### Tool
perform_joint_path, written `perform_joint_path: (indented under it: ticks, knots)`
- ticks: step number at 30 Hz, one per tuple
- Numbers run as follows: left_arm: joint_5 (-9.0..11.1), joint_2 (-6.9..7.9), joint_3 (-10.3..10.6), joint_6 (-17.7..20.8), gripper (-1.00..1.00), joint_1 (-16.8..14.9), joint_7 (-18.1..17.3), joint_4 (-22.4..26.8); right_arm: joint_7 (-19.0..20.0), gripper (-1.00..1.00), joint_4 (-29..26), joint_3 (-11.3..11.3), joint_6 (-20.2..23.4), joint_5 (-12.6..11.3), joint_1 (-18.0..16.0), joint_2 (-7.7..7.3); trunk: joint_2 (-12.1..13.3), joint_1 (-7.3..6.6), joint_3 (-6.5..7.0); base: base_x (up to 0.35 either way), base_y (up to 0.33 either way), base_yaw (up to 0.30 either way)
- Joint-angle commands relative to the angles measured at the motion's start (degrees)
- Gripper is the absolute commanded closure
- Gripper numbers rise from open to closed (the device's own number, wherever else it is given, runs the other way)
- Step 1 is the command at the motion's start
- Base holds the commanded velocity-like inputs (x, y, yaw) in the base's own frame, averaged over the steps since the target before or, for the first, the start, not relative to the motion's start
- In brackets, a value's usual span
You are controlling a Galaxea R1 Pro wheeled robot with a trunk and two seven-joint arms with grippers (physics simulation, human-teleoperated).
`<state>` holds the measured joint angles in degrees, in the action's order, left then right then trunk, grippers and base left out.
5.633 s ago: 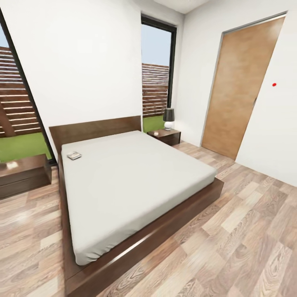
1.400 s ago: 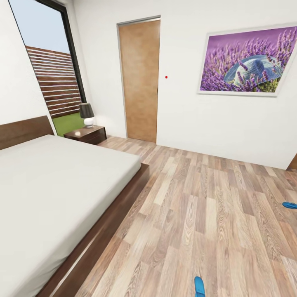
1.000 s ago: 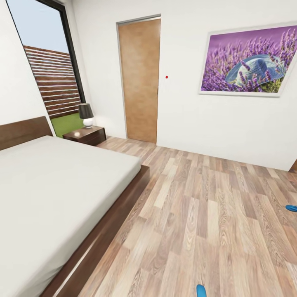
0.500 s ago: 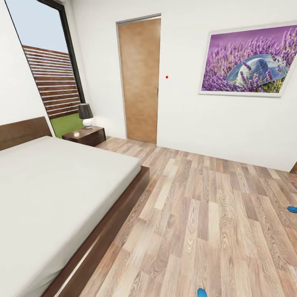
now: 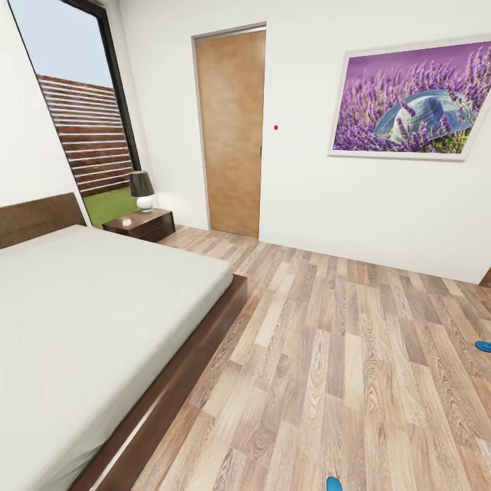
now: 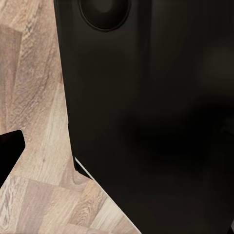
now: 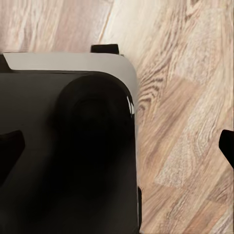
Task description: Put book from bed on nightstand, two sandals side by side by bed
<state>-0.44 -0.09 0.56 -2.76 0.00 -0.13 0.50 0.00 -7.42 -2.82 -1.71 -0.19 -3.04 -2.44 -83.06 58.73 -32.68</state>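
Two blue sandals on the wood floor (image 5: 327, 354), and they are nowhere near a pair — one sandal (image 5: 333, 484) lies out on the boards well apart from the bed (image 5: 102, 307), cut by the lower edge of the head view, and the other sandal (image 5: 483, 346) is farther from the bed again, clipped at that view's edge. So the side-by-side placing next to the bed is not yet done, as far as I can judge. The book is not to be made out on the stretch of off-white mattress that shows, so I cannot say where it lies. Beyond the bed's headboard corner stands the nightstand (image 5: 142, 223), with a lamp (image 5: 142, 190) and something small and pale on top — too small to name. Past that, a wooden door (image 5: 232, 129), and a lavender picture (image 5: 409, 102) on the wall across from the bed. Both wrist views look down at dark robot bodywork over the floor; whether either claw is wide or narrow, I cannot tell.
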Motion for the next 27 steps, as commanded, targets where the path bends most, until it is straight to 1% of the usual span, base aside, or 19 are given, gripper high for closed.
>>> perform_joint_path:
  ticks: [1, 3, 4, 6, 9, 10, 16, 21, 27]
  knots:
    - [-0.1, 0.00, 0.0, -0.1, -1.00, 0.0, 0.0, 0.0, -0.1, -1.00, 0.0, -0.9, -0.1, 0.0, -0.5, -0.25, 0.0, 0.00, -0.05, 0.000, 0.000, 0.000]
    - [-0.1, 0.00, 0.1, -0.1, -1.00, 0.0, 0.0, 0.0, -0.1, -1.00, 0.0, -2.2, 0.2, 0.0, -1.5, -0.72, 0.0, 0.00, -0.05, 0.000, 0.000, 0.000]
    - [-0.1, 0.00, 0.1, -0.1, -1.00, 0.0, 0.0, 0.0, -0.1, -1.00, 0.0, -2.2, 0.2, 0.0, -1.5, -0.72, 0.0, 0.00, -0.05, 0.000, 0.000, 0.000]
    - [-0.1, 0.00, 0.1, -0.1, -1.00, 0.0, 0.0, 0.0, -0.3, -1.00, 0.0, -3.5, 0.6, 0.0, -2.6, -1.06, 0.0, 0.00, -0.05, 0.000, 0.000, 0.000]
    - [-0.1, -0.01, 0.1, -0.1, -1.00, 0.0, 0.0, 0.0, -0.6, -1.00, 0.0, -4.7, 2.3, 0.1, -4.4, -1.42, 0.0, 0.00, -0.05, 0.000, 0.000, 0.000]
    - [-0.1, -0.01, 0.1, -0.1, -1.00, 0.0, 0.0, 0.0, -0.6, -1.00, 0.0, -4.7, 2.3, 0.1, -4.4, -1.42, 0.0, 0.00, -0.05, 0.000, 0.000, 0.000]
    - [-0.1, -0.06, 0.1, -0.1, -1.00, 0.0, 0.0, 0.0, -1.9, -1.00, 0.0, -5.6, 6.6, 0.2, -8.0, -1.88, 0.0, 0.00, -0.05, 0.000, 0.000, 0.000]
    - [-0.1, -0.10, 0.1, -0.1, -1.00, 0.0, 0.0, 0.1, -2.3, -1.00, 0.0, -5.8, 7.7, 0.2, -9.4, -1.93, 0.0, 0.00, -0.05, 0.000, 0.000, 0.000]
    - [-0.2, -0.15, 0.2, -0.1, -1.00, 0.0, 0.0, 0.1, -2.5, -1.00, 0.1, -5.9, 8.1, 0.2, -10.0, -1.84, 0.0, 0.00, -0.05, 0.017, 0.000, 0.000]
